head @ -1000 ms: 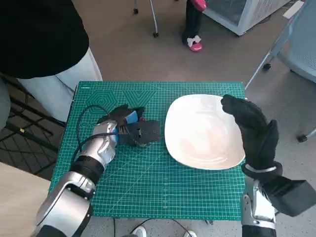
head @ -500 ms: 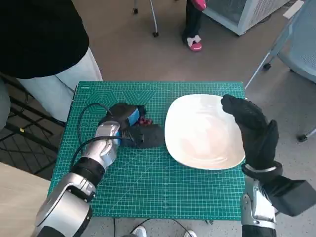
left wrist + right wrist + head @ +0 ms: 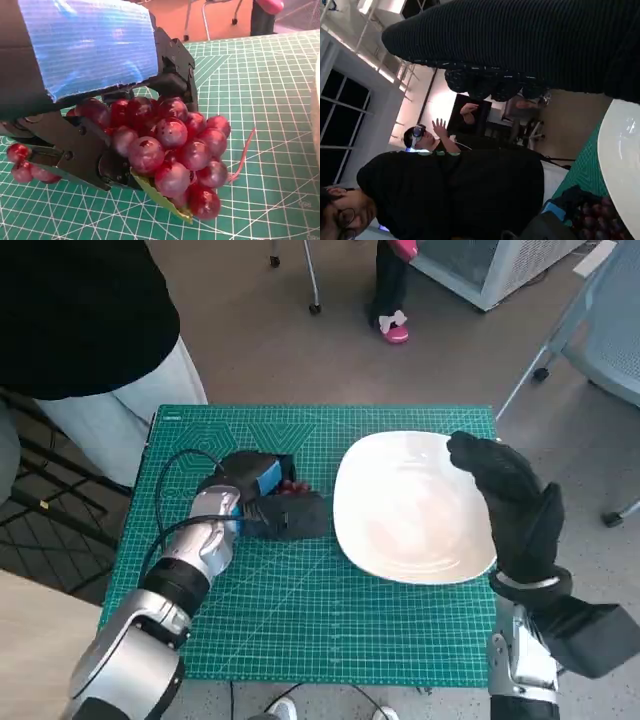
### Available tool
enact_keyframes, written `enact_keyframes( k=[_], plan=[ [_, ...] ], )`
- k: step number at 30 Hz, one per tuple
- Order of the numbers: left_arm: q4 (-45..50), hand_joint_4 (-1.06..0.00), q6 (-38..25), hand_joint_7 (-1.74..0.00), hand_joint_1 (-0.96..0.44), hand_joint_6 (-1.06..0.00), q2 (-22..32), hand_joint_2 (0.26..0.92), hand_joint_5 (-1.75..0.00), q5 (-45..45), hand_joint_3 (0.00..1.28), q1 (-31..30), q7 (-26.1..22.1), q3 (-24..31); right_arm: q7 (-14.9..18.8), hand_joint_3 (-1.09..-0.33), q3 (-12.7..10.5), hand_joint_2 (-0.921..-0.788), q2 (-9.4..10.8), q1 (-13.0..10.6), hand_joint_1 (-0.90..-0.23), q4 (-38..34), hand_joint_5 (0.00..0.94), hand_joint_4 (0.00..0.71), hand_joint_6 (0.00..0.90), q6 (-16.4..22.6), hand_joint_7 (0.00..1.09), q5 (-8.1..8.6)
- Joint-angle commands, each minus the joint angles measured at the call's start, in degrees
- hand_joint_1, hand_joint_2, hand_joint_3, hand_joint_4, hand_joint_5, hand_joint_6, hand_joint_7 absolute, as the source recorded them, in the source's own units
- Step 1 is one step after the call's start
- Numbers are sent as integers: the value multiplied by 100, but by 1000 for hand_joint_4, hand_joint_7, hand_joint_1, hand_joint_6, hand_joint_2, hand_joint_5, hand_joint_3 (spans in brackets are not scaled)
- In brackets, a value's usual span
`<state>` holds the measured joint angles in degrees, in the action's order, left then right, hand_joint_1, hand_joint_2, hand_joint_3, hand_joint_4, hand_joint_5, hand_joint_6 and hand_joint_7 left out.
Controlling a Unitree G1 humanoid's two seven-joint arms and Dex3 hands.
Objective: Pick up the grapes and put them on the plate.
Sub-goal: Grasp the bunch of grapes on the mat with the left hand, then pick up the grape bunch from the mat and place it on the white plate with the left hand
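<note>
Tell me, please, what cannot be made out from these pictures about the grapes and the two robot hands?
- Head view: the grapes are almost wholly hidden under the left robot hand; only a red sliver shows.
- Left wrist view: whether the bunch is lifted off the green mat or rests on it cannot be told.
- Right wrist view: the right robot hand is a dark band; its fingers hardly show.
- Right wrist view: the plate is cut off by the picture's edge.

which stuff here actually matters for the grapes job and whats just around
Part of the job:
- grapes, gripped by the left hand
- plate, white, nothing on it
- right hand, held over the plate's edge, holding nothing

Just around:
- green cutting mat under everything
- chair on the floor
- person in a black top beside the table
</note>
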<state>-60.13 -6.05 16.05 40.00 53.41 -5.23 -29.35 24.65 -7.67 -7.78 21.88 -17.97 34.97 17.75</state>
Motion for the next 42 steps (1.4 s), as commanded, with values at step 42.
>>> enact_keyframes(
  k=[42],
  plan=[
    [4071, -634, -814, -1083, 1, -592, 865, 920, -1331, -84, 115, -782, -1009, 608, 84, -857, -28, -921, 31, 151, -638, -425, 1, 400, 2, 139, 435, 29]
  ],
)
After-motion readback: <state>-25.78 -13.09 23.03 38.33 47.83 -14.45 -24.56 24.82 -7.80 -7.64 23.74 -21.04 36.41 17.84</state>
